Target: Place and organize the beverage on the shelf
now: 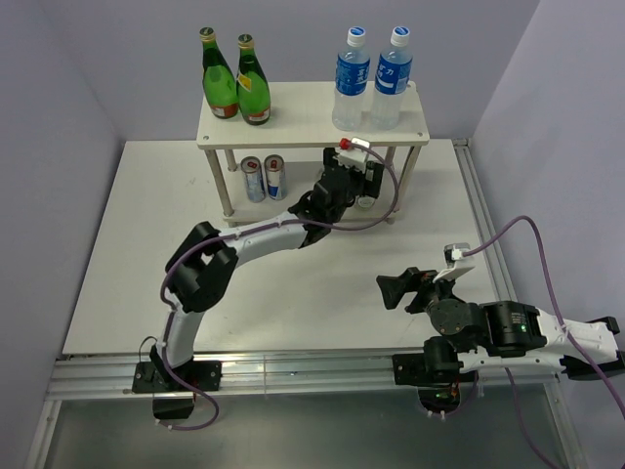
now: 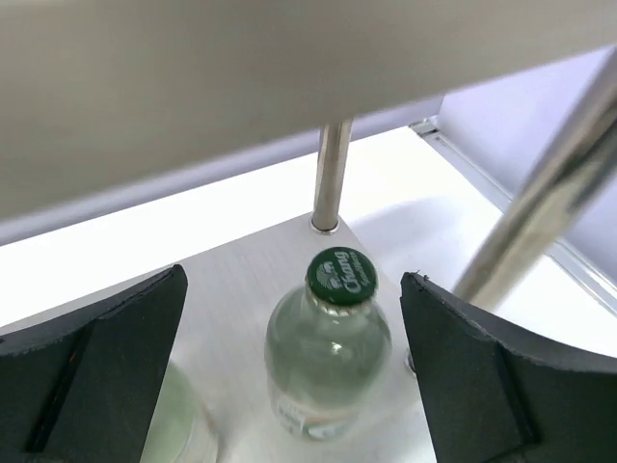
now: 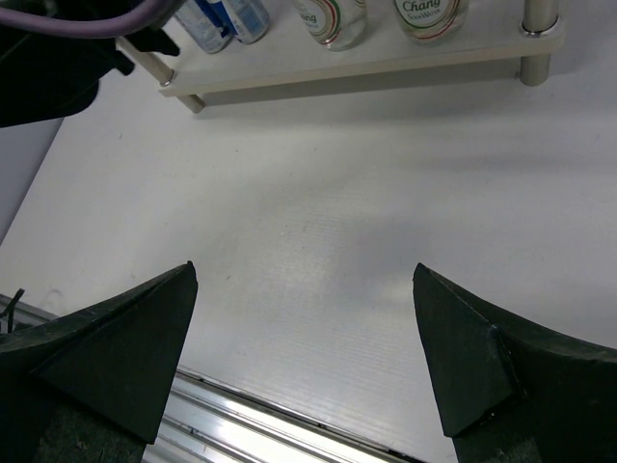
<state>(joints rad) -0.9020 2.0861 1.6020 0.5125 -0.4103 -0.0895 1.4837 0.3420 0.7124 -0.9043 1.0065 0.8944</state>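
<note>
The left gripper [image 2: 294, 289] is open, its fingers flanking a clear bottle [image 2: 328, 338] at the right end of the shelf's [image 1: 303, 112] lower tier without touching it. The right gripper [image 3: 304, 270] hangs open and empty over the table [image 1: 127, 274].

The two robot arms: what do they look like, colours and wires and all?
Both the left arm and the right arm have white links between chunky black joints. A purple cable loops along each. The fingers are matte black wedges. A small red-and-white part sits at the left wrist; a tiny green light glows on the right arm.
</note>
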